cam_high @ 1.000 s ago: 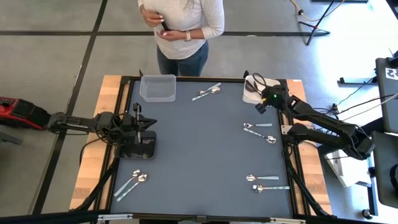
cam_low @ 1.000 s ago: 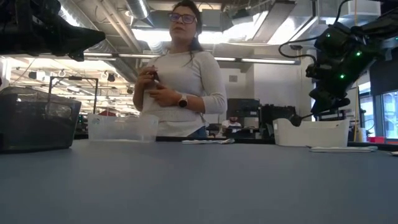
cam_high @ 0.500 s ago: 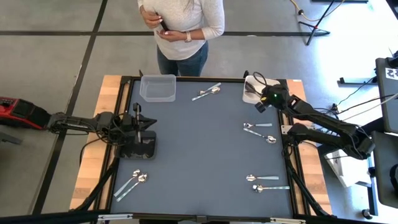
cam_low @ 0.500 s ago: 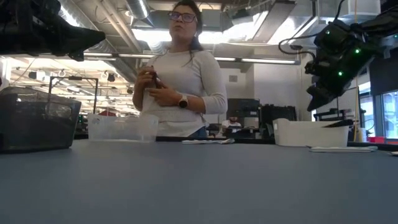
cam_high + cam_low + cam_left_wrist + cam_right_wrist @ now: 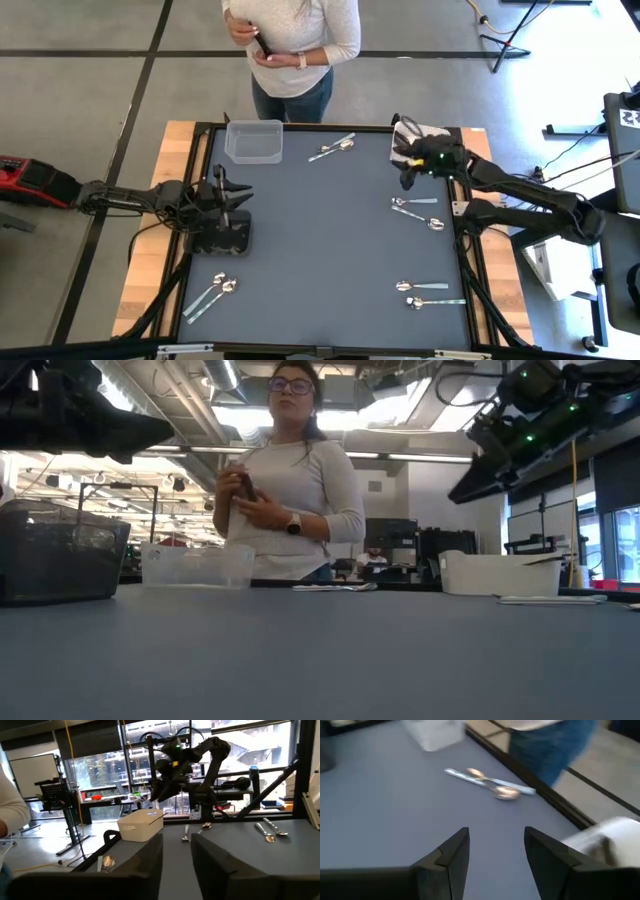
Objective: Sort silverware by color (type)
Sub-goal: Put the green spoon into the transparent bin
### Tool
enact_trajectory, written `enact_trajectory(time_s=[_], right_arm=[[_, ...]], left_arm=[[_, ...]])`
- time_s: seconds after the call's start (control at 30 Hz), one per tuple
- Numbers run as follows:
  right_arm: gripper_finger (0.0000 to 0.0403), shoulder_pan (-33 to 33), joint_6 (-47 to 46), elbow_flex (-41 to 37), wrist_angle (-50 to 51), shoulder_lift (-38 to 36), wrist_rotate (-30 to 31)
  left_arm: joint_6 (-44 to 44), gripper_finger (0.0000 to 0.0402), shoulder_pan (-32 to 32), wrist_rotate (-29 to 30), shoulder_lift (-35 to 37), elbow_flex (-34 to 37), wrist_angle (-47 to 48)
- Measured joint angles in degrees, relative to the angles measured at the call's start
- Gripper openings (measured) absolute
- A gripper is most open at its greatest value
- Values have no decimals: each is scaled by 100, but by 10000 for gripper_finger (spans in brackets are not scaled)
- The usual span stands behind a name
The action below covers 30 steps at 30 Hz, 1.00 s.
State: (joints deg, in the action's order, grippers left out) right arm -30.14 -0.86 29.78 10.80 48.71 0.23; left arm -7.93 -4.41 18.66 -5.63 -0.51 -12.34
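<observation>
Shiny spoons lie flat on the grey mat in pairs: one pair [image 5: 332,148] at the far edge, one [image 5: 418,212] at the right, one [image 5: 425,293] near right, one [image 5: 215,292] near left. My right gripper [image 5: 405,172] hangs open in the air beside the white bin [image 5: 408,133], slanting down toward the far pair [image 5: 490,782]. My left gripper [image 5: 238,193] is open and level above the dark bin [image 5: 222,238]. Nothing is between either pair of fingers.
A clear bin [image 5: 254,140] stands at the far left of the mat. A person [image 5: 292,45] stands just beyond the far edge, holding a phone. Black rails [image 5: 466,260] frame the mat. The mat's middle [image 5: 320,240] is bare.
My right gripper has risen from over the white bin, swung toward the table's middle and tipped from pointing down to a shallow slant. My left gripper has stayed above the dark bin and opened.
</observation>
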Motion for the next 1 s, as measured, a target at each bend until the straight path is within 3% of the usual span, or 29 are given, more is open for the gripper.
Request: enact_trajectory(time_s=[0.17,0.4,1.0], right_arm=[[179,929,2,-1,-914,551,242],[179,1621,371,-4,-1974,1334,669],[179,1780,1314,-4,-3949,1569,533]], left_arm=[[-3,131,-1,31,0,0,-6],[-15,132,1,25,-428,-192,-32],[73,131,70,426,-3821,-1801,-73]])
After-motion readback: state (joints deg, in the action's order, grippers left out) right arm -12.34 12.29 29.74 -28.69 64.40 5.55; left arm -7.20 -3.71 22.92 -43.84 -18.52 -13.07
